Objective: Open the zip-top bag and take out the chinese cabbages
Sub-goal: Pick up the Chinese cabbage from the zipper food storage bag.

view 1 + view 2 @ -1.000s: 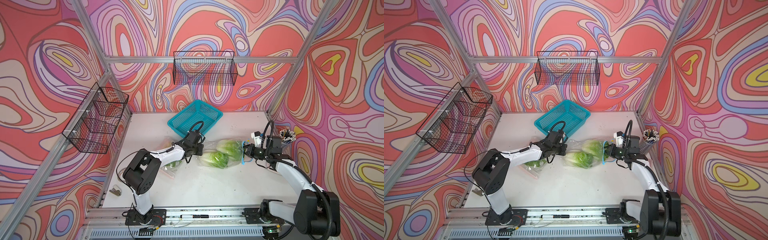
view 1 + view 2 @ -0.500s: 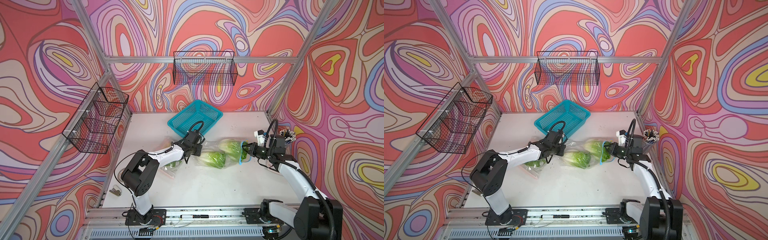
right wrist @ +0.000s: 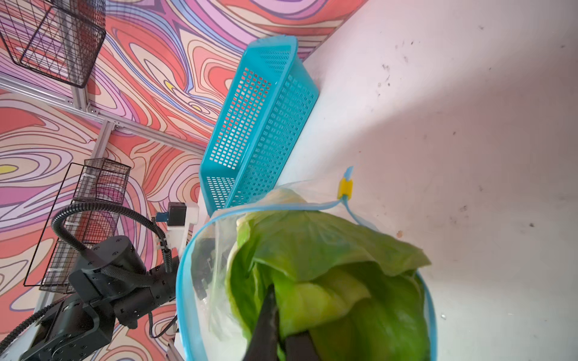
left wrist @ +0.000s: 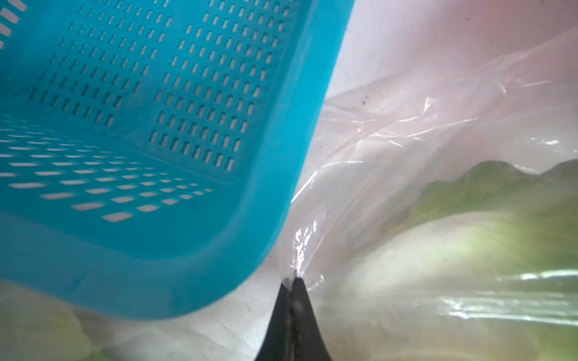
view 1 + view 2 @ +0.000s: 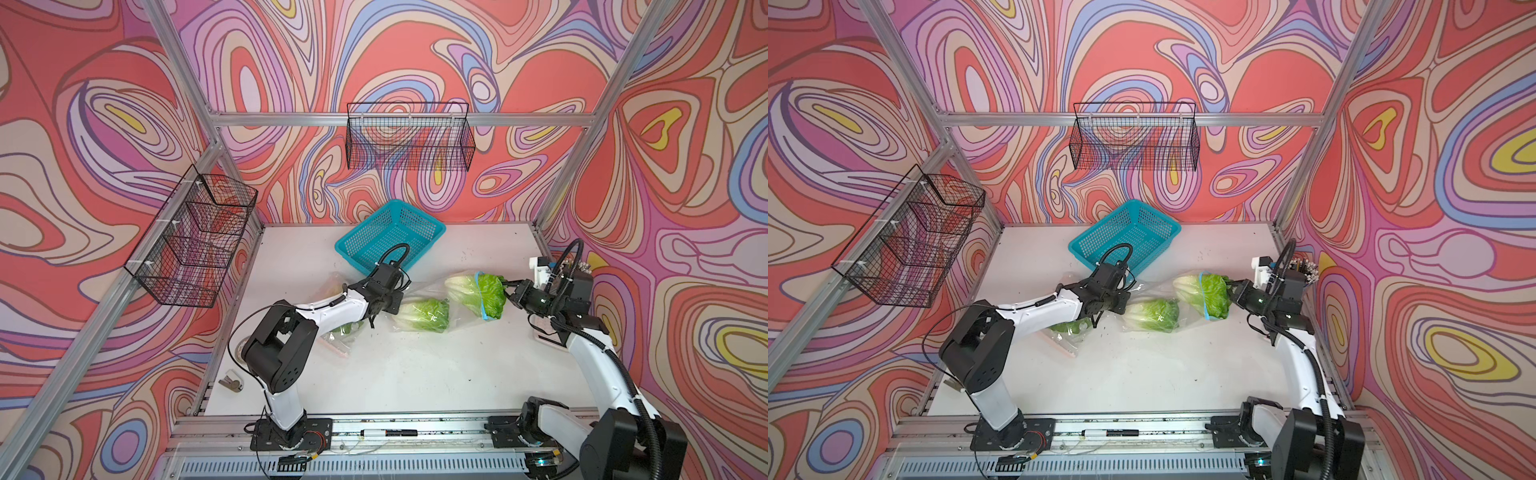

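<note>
Extraction is the step in hand, by my reading. The zip-top bag (image 5: 417, 292) lies on the worktop (image 5: 415, 374) with its mouth open. One of the chinese cabbages (image 5: 473, 290) sits half through that mouth, green leaves outside and whitish base inside the film.

Your right end effector (image 3: 283, 331) is pressed together on those leaves. The right wrist view shows its dark tips buried in the green, with the blue rim (image 3: 183, 281) looped round the head and the yellow slider (image 3: 345, 187) at the far end of the zip.

Your left end effector (image 4: 292, 281) is pinched on a fold of the clear film at the bag's closed end, just beside the blue basket (image 5: 395, 232).

A second head (image 5: 426, 316) lies deeper in the bag, between the two arms. A patch of green (image 5: 345, 330) shows under the left arm amid other crumpled plastic, and you cannot tell whether it is bagged.

The next move calls for you to draw the right arm away from the left, low over the worktop, with the left pinch as the anchor. Pull slowly, because the grip is on leaf only, and leaf could tear before the thick base clears the rim. If the film bunches, raise the left end a little to tip the head out.
</note>
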### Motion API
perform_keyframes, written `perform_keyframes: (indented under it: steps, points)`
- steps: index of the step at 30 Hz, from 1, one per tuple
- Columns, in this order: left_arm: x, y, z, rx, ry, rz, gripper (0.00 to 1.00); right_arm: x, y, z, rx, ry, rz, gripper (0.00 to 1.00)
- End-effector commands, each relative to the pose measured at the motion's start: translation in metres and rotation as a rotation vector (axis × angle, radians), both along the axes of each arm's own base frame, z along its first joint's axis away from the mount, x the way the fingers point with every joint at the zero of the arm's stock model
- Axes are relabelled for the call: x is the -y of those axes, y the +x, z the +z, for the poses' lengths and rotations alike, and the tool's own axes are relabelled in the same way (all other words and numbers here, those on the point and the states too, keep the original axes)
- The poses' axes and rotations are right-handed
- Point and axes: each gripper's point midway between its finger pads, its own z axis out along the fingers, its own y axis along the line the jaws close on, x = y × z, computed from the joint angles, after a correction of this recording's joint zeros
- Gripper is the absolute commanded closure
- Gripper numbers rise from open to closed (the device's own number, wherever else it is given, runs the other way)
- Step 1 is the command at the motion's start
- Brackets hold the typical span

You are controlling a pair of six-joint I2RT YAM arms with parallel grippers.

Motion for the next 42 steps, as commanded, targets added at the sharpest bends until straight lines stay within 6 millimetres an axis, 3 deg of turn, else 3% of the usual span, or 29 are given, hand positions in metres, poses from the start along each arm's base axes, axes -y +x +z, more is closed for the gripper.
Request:
perform_keyframes:
  steps: [1, 12, 18, 31, 37, 42]
  points:
    - [-0.017, -0.005, -0.001, -0.003, 0.077, 0.005, 1.00, 0.008, 0.002, 0.032, 0.128, 0.060, -0.035, 1.00]
    - [-0.019, -0.007, -0.010, -0.021, 0.099, 0.007, 1.00, 0.015, 0.004, 0.071, 0.245, 0.208, -0.126, 1.00]
    - [-0.017, -0.005, -0.009, -0.016, 0.096, 0.004, 1.00, 0.020, 0.005, 0.069, 0.219, 0.094, -0.139, 1.00]
    - [-0.021, -0.005, -0.001, 0.027, 0.100, -0.001, 1.00, 0.029, 0.023, 0.100, 0.288, 0.002, -0.176, 1.00]
    - [-0.018, -0.007, 0.001, 0.050, 0.097, -0.020, 1.00, 0.020, 0.037, 0.107, 0.305, -0.022, -0.158, 1.00]
    - [-0.015, -0.008, 0.006, 0.074, 0.091, -0.030, 1.00, 0.000, 0.055, 0.115, 0.331, -0.044, -0.125, 1.00]
